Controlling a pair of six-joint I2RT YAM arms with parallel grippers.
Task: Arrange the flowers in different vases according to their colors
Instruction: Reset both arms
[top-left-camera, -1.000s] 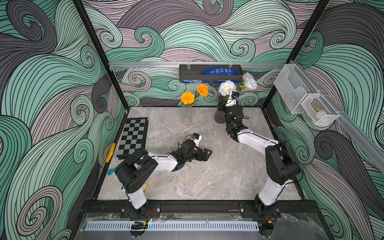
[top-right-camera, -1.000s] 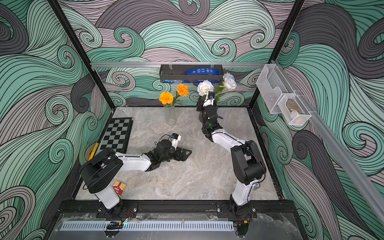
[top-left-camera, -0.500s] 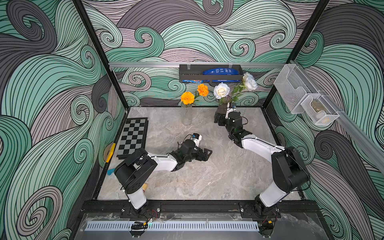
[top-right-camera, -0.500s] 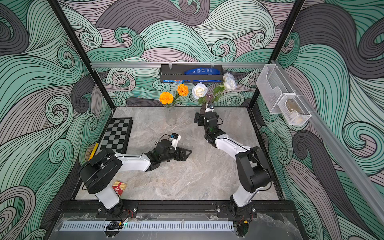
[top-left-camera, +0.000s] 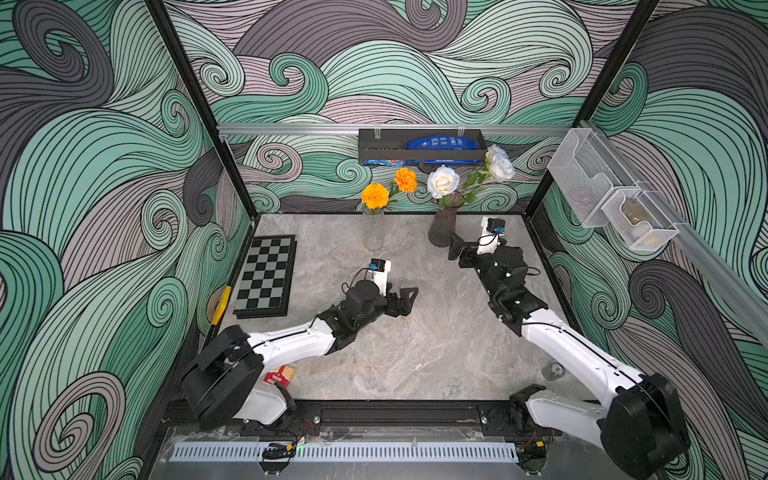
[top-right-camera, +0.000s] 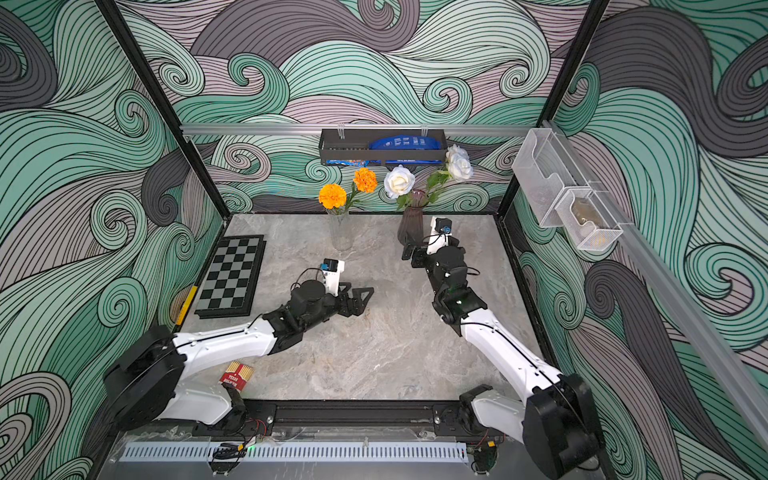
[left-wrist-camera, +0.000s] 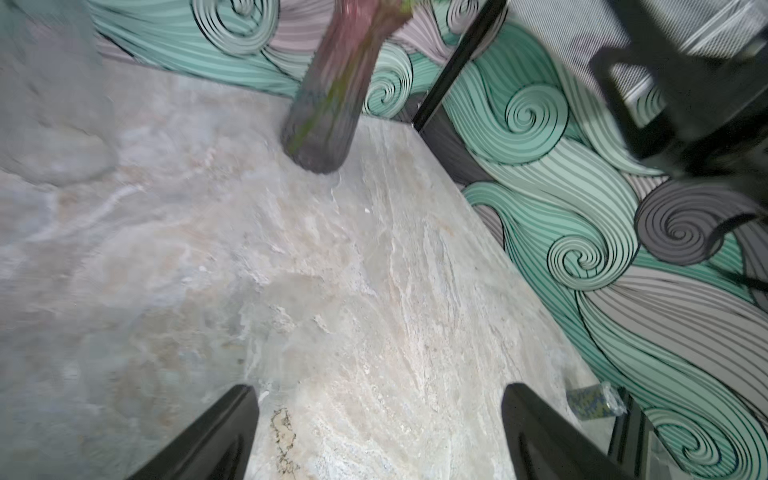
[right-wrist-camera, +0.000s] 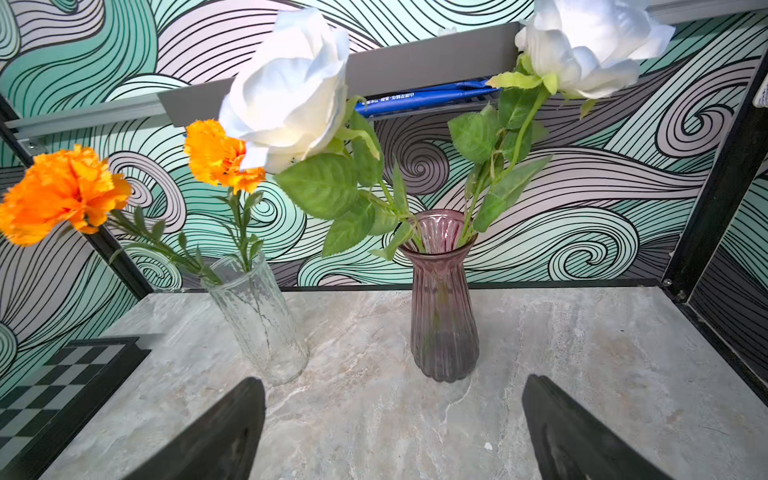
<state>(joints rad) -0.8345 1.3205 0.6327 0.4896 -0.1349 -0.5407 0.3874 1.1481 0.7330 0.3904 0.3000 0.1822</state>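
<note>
Currently, in both top views, we list a clear vase (top-left-camera: 372, 232) standing upright at the back of the marble table (top-left-camera: 415, 357), holding two orange flowers (top-left-camera: 375, 196). To its right and apart from it stands a purple-brown ribbed vase (top-left-camera: 441, 230), also upright, holding the white roses (top-left-camera: 444, 183). We place the right gripper (top-left-camera: 457, 247) high above the table, short of the purple-brown ribbed vase, with nothing in it. We place the left gripper (top-left-camera: 405, 300) near the table's middle, well apart from both vases, jaws spread and empty. We also note a chessboard (top-left-camera: 266, 276) by the left wall, a small red box (top-left-camera: 276, 377) beside the left arm's base, and a dark wall rack (top-left-camera: 419, 146) above the blooms. From the left wrist, we record two black fingers (left-wrist-camera: 208, 436) standing wide apart over bare marble, nothing between them. The purple-brown ribbed vase appears blurred ahead, green stems inside. From the right wrist, we record fingers (right-wrist-camera: 216, 436) released and wide, nothing between them. Both vases stand ahead and clear of them, the clear one holding both orange blooms, the ribbed one holding the rose stems, two white blooms plainly seen, leaning apart.
</note>
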